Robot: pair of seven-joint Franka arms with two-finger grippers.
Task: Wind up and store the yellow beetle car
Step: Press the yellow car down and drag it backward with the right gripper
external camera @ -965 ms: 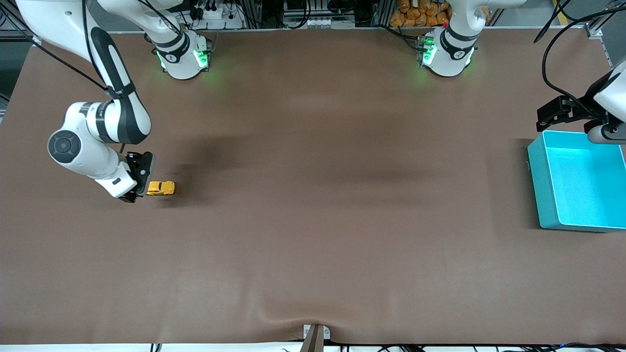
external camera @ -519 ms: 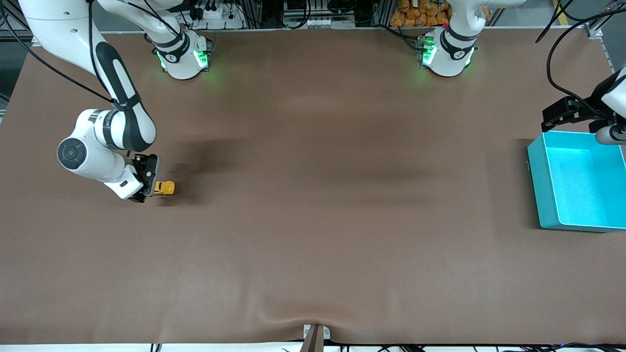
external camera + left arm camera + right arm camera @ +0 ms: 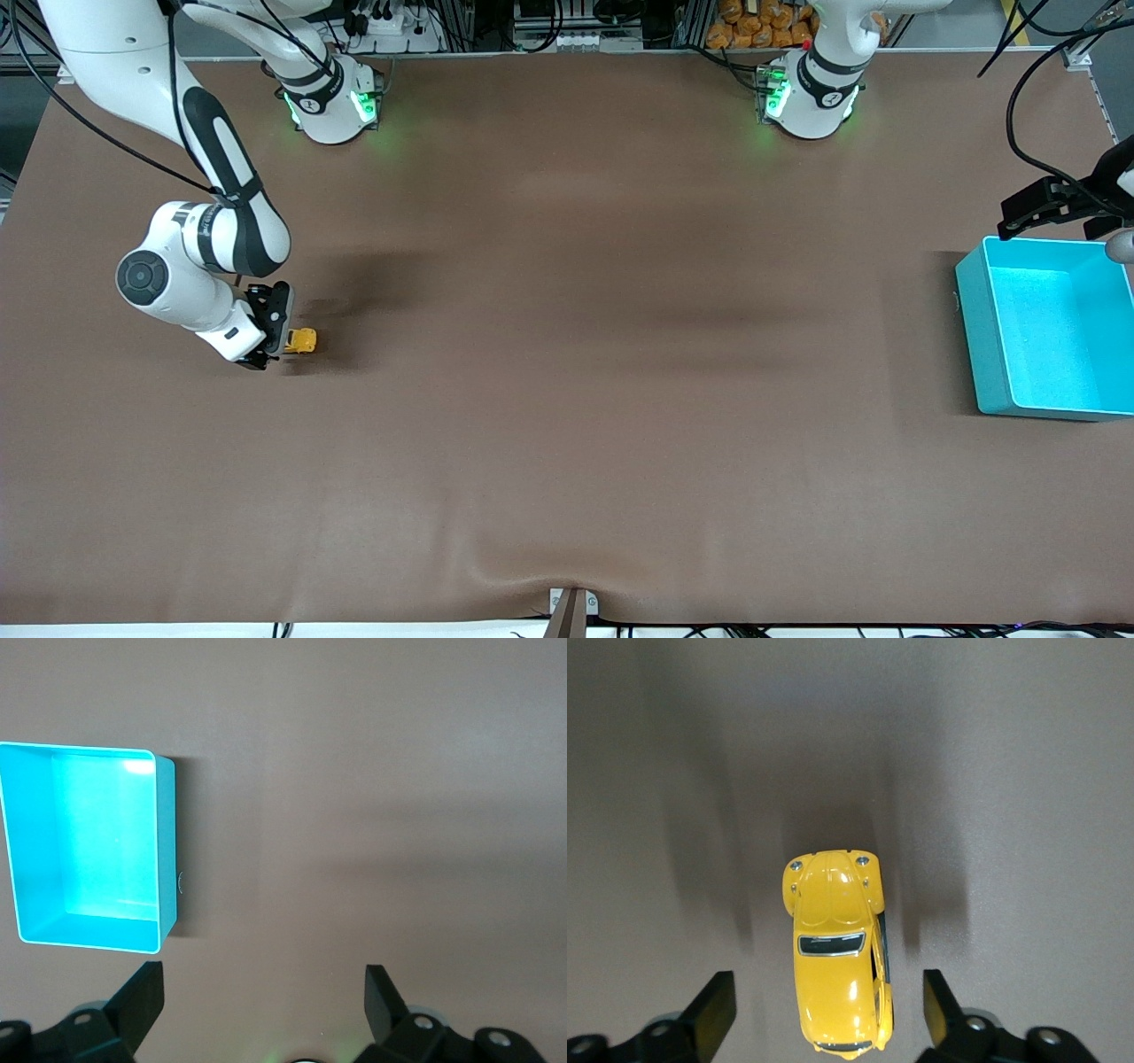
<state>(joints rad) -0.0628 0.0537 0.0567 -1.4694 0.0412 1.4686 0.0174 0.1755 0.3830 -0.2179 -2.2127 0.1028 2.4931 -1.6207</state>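
So the right hand (image 3: pixel 276 341) is down low at the right arm's end of the counter (image 3: pixel 567 399), with its fingers either side of the yellow beetle car (image 3: pixel 301 340). In the right wrist view the fingers (image 3: pixel 713 1010) stand apart with clear gaps to the car (image 3: pixel 837 948), so nothing is clamped yet. The car sits on its wheels on the counter, lined up lengthwise between the fingers. My guess is that's the point: straddle the body across its sides so a squeeze gets a square grip for dragging it back to wind it.

The left hand (image 3: pixel 1059 208) hangs up by the teal bin (image 3: pixel 974 337) at the left arm's end, fingers (image 3: pixel 142 997) spread wide and holding nothing, waiting. Probably parked there to stay out of the way.

The bin (image 3: pixel 168 850) is open-topped, and the left wrist view looks right down into it: empty. It sits well apart from the car, so storing means a long trip across.
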